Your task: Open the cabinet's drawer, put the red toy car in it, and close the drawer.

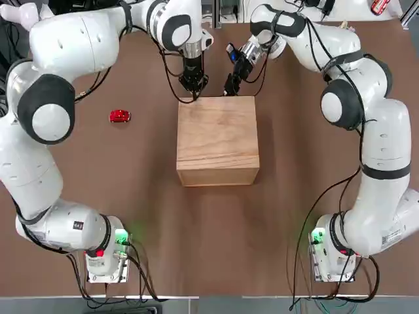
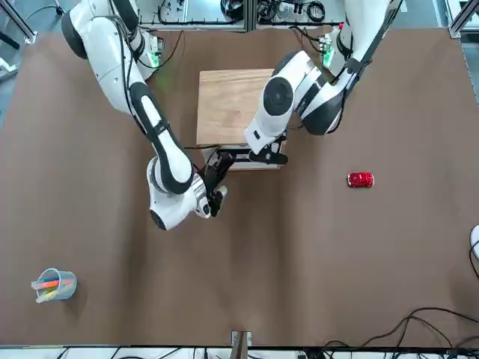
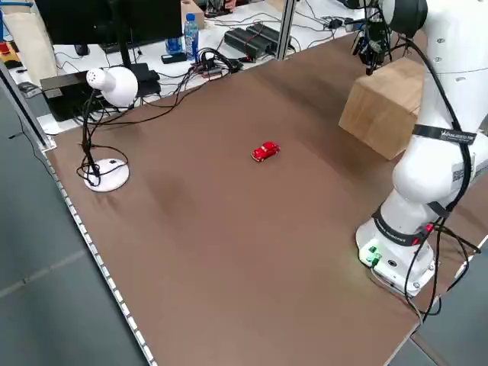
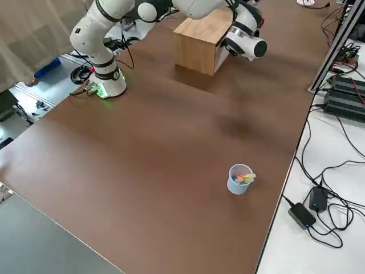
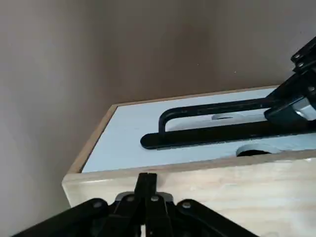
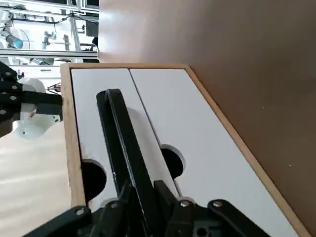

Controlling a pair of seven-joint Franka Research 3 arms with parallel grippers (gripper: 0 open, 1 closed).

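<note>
The wooden cabinet (image 1: 217, 140) (image 2: 228, 108) stands mid-table with its white drawer front (image 6: 84, 118) (image 5: 123, 133) facing away from the arms and flush with the box. My right gripper (image 6: 109, 93) (image 1: 229, 88) lies along that front between two round dark finger holes, fingers a narrow gap apart with nothing between them. Just above the cabinet's far top edge, my left gripper (image 5: 146, 178) (image 1: 194, 91) hovers shut and empty. The red toy car (image 1: 120, 116) (image 2: 361, 179) (image 3: 264, 152) sits alone on the table, left of the cabinet.
A clear cup of pens (image 2: 54, 284) (image 4: 239, 178) stands far across the table on the right arm's side. A white desk lamp (image 3: 107, 84) stands just inside the table's left edge. Its white base (image 2: 475, 239) shows at the table's edge.
</note>
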